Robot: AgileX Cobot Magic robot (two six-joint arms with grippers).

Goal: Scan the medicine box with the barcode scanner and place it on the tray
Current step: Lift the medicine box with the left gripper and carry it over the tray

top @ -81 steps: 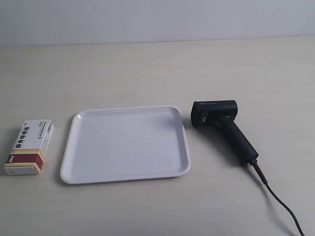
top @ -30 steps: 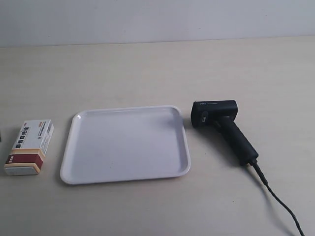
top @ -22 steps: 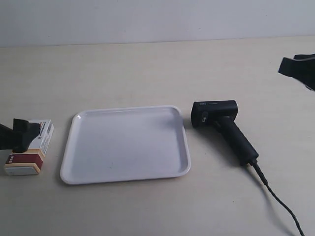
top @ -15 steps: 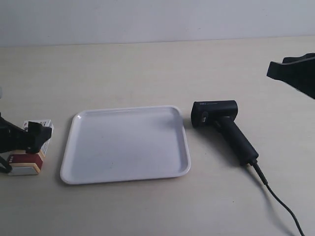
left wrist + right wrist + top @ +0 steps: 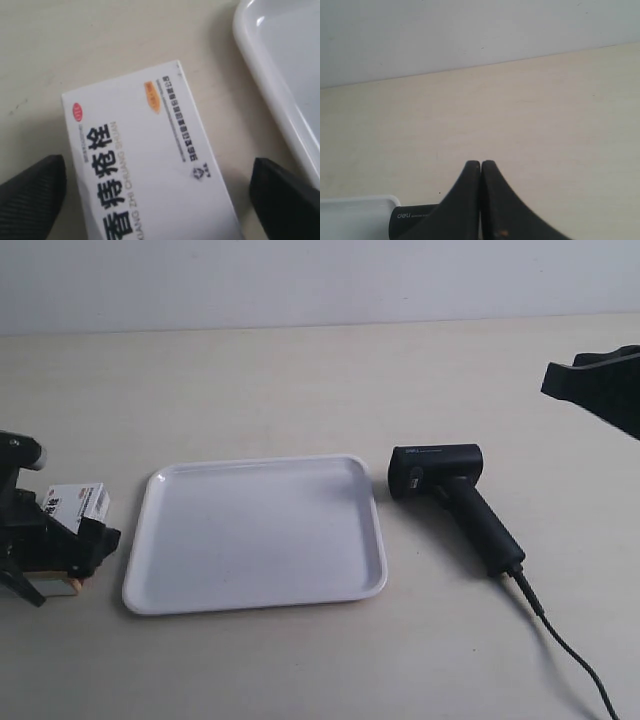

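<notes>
The medicine box (image 5: 78,502) lies flat on the table, left of the tray (image 5: 140,552). My left gripper (image 5: 55,555) hangs low over the box's near end and hides its red band. In the left wrist view the box (image 5: 145,155) fills the middle, white face and Chinese lettering up. The left gripper (image 5: 157,200) is open, one black finger (image 5: 30,195) on each side of the box, with bare table showing in both gaps. The barcode scanner (image 5: 450,498) lies on its side right of the tray. My right gripper (image 5: 480,167) is shut on nothing, in the air well to the right of the scanner head (image 5: 412,220).
The scanner's black cable (image 5: 565,650) runs off toward the near right corner. The right arm (image 5: 600,388) reaches in from the exterior view's right edge, above the table. A tray corner (image 5: 355,212) shows beside the scanner head. A pale wall (image 5: 320,280) backs the table.
Both arms have come into the exterior view. The left gripper moved in from the left and settled over the box. The right arm has entered at the right edge.
</notes>
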